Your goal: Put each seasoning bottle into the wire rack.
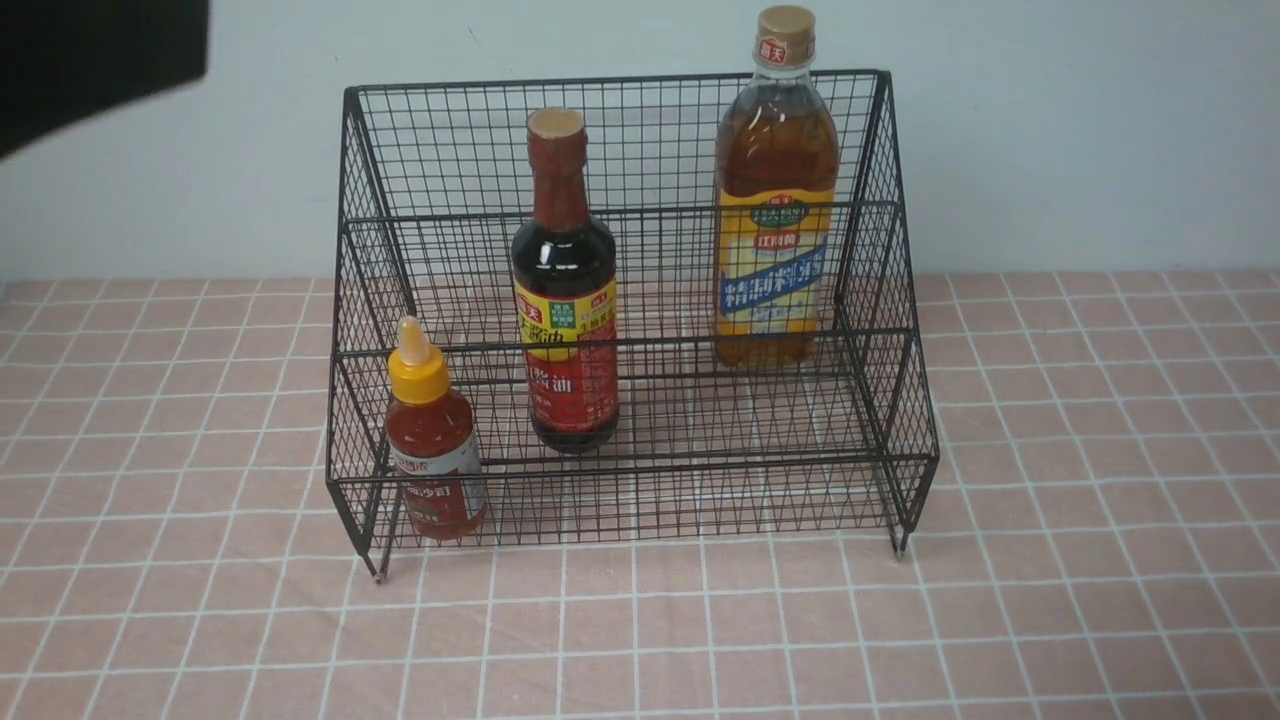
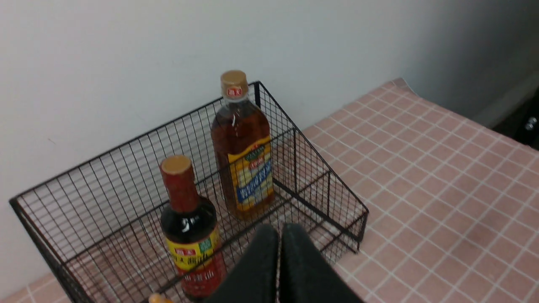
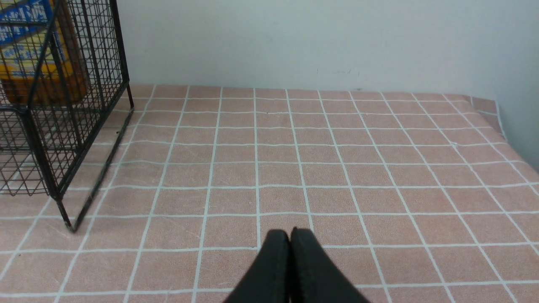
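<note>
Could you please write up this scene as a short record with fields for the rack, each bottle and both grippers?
rack: black wire rack, one floor with three rows, on pink tiled cloth
front and middle rows: red sauce bottle at robot's left; soy-sauce bottle near middle
back row: amber bottle, right, upright
left gripper: shut, empty
right gripper: shut, empty
bottles outside rack: none visible

Even, soft, fairly bright light fills all three views, with only faint shadows under the black wire-mesh rack [image 1: 640, 480]. Small glare spots sit on the shoulder of the tall dark soy-sauce bottle [image 1: 565, 270]. The front view is slightly soft; a dark, out-of-focus shape [image 1: 90, 60] blocks its upper left corner. The left wrist view dims toward its far corner.
</note>
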